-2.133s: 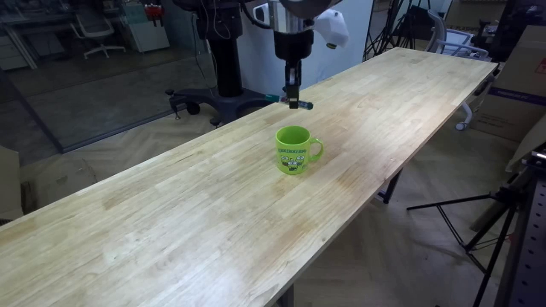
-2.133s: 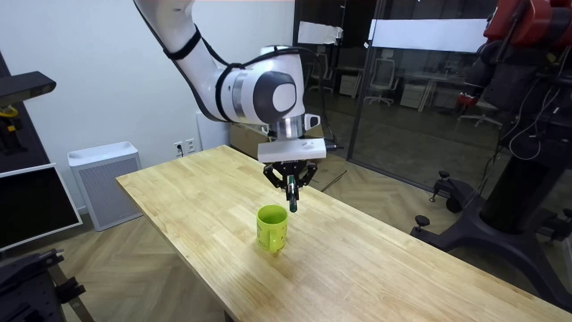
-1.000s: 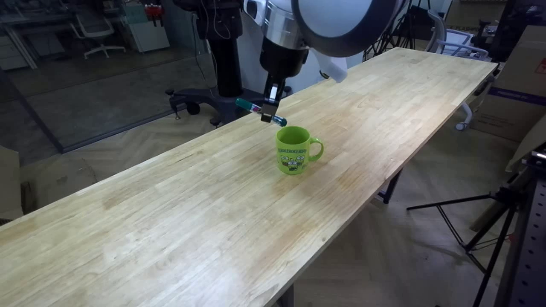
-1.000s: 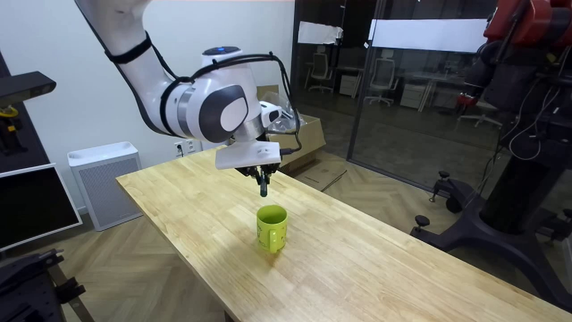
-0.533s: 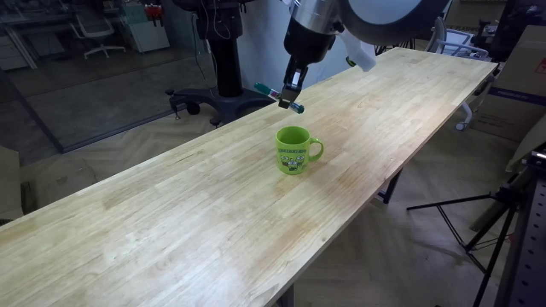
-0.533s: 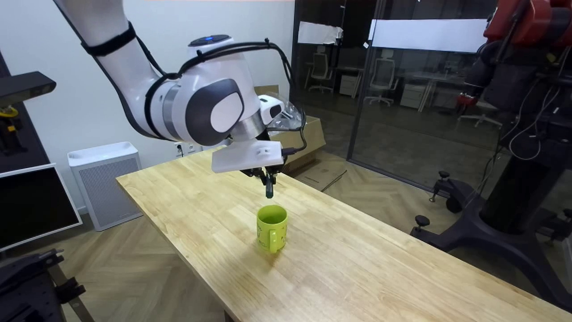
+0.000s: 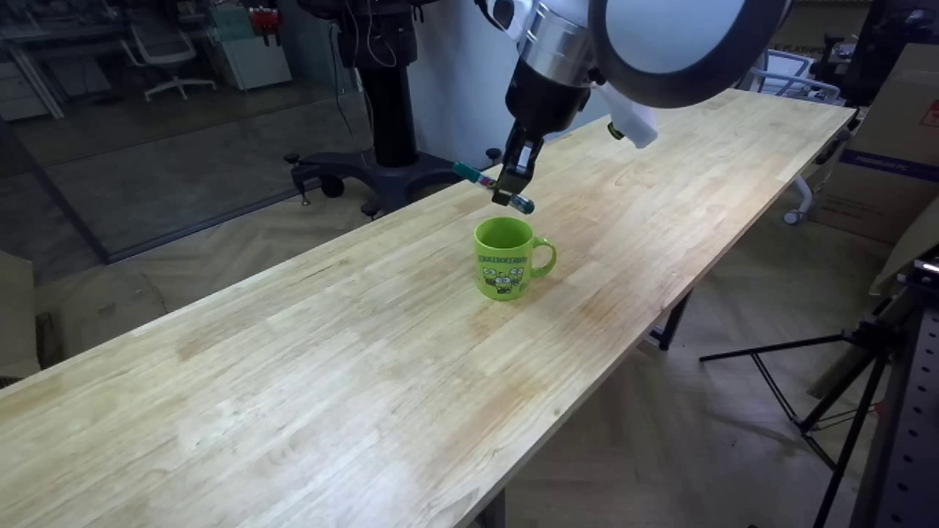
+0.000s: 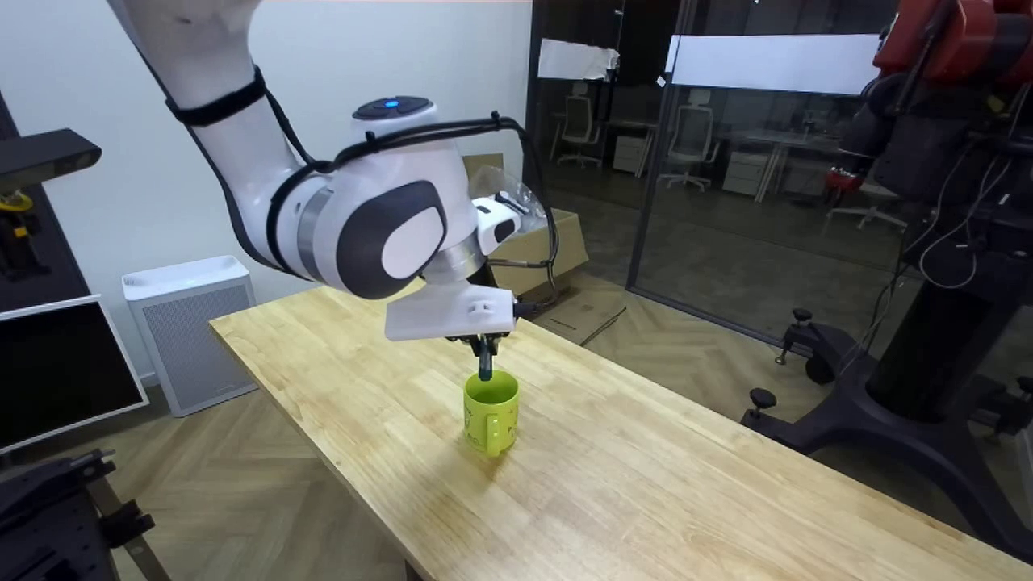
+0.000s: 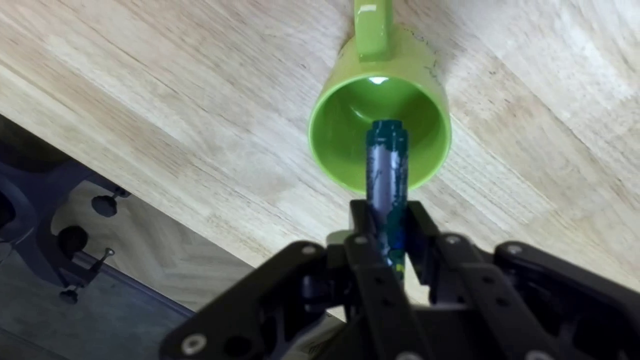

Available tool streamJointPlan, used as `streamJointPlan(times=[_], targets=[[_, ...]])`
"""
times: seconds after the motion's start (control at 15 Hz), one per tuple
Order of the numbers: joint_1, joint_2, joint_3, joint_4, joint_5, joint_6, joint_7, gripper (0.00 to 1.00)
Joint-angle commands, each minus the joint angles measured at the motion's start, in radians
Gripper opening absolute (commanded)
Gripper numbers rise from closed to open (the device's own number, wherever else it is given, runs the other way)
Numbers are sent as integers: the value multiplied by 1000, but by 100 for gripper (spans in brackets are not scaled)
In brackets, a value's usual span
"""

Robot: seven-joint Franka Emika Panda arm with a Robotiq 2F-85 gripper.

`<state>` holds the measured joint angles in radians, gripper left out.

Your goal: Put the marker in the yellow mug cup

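Note:
The green-and-white marker [image 7: 522, 204] is held tilted, its teal end lowest, close above the mug; it also shows in an exterior view [image 8: 485, 367] and in the wrist view [image 9: 386, 170]. My gripper [image 7: 505, 196] is shut on the marker's middle; its fingers show in the wrist view [image 9: 385, 212] and partly in an exterior view [image 8: 484, 345]. The lime yellow-green mug [image 7: 502, 268] stands upright on the table, also in an exterior view [image 8: 492, 411]. In the wrist view the marker's low end overlaps the mug's opening [image 9: 340, 135]. The mug's inside looks empty.
The long wooden table [image 7: 293, 367] carries the mug. Its back edge lies near the mug, with a black wheeled stand [image 7: 392, 158] beyond it. A cardboard box [image 8: 557, 242] stands behind the table, and a tripod [image 7: 866, 337] stands off its front side.
The gripper and marker have gone from level to tilted. They moved over beside the mug's opening, rose, and in the last half second came down towards it. The mug has not moved.

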<state>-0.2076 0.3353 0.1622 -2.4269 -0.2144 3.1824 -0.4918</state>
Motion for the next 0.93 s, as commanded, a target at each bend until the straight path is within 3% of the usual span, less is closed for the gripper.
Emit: streamJointPlan(times=[0.0, 0.4, 0.87], targets=[[-57, 27, 37, 2, -4, 28, -27, 5], [-117, 81, 77, 43, -12, -6, -95, 5], [-108, 112, 77, 125, -42, -91, -118, 5]])
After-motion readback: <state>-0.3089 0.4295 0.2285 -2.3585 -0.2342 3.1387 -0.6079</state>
